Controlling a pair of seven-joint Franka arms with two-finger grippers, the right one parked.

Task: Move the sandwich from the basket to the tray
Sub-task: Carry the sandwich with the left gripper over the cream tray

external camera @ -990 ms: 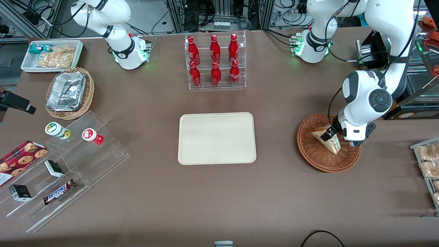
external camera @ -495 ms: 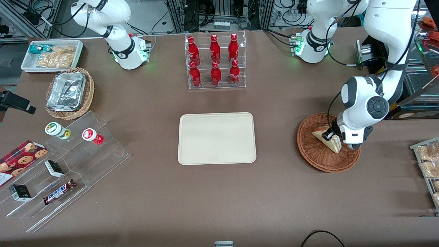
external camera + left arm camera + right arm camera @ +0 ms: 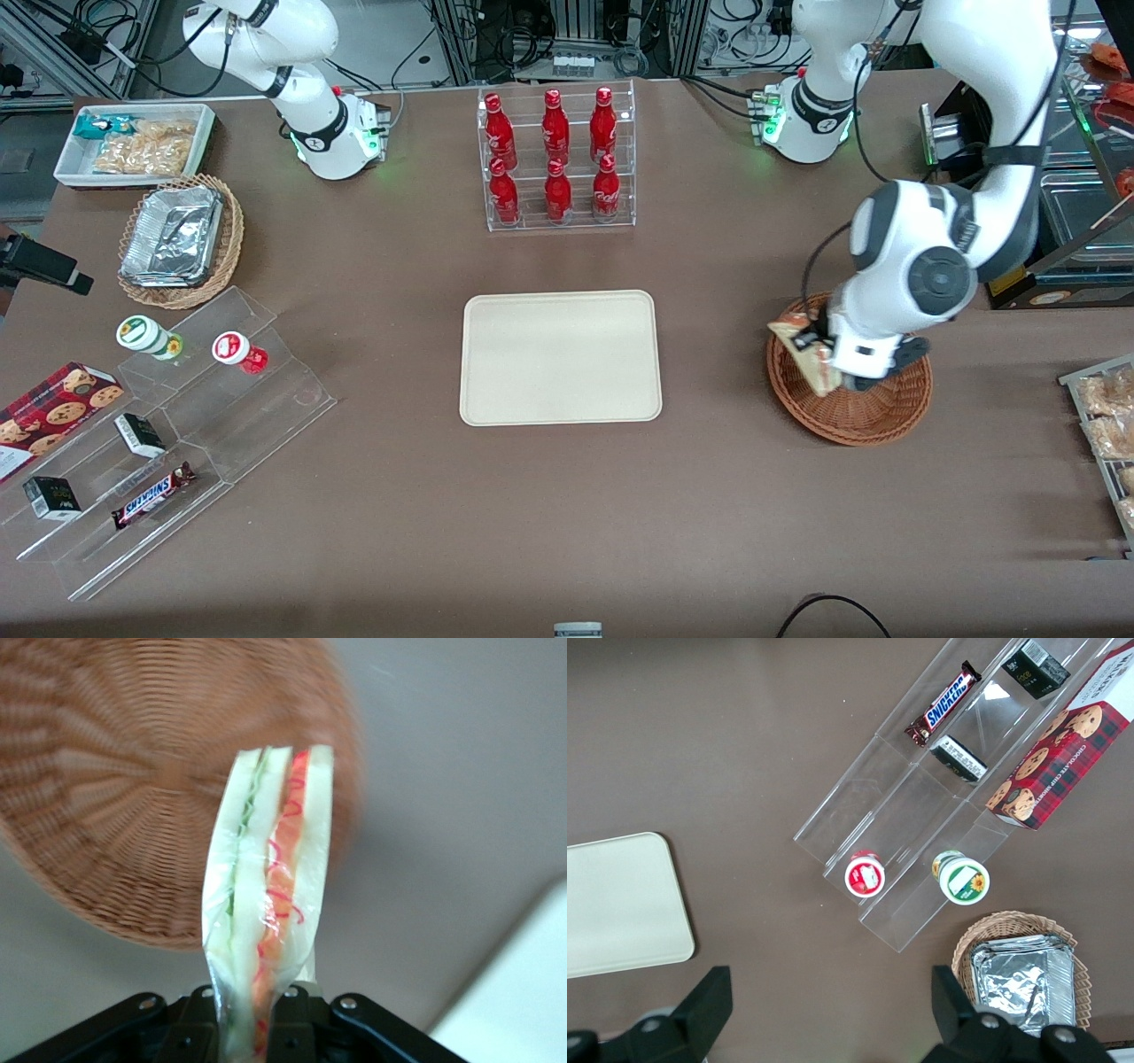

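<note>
Your left arm's tool (image 3: 822, 353) is clamped on the clear-wrapped triangular wedge sandwich (image 3: 804, 351), holding it above the round reddish-brown woven wicker basket (image 3: 864, 416), over the rim nearest the flat cream rectangular tray (image 3: 560, 356). In the wrist view the sandwich (image 3: 266, 895) stands cut edge on, red and green filling visible, clear of the basket (image 3: 124, 780). The tray sits apart on the brown counter (image 3: 567, 514).

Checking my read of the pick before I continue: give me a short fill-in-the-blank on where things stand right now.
1. The end effector is shut on the ____.
2. The sandwich hangs above the rim of the ____.
3. The tray holds ____ items.
4. The rack above the tray in the front view holds six red ____.

Missing words: sandwich; basket; no; bottles
</note>
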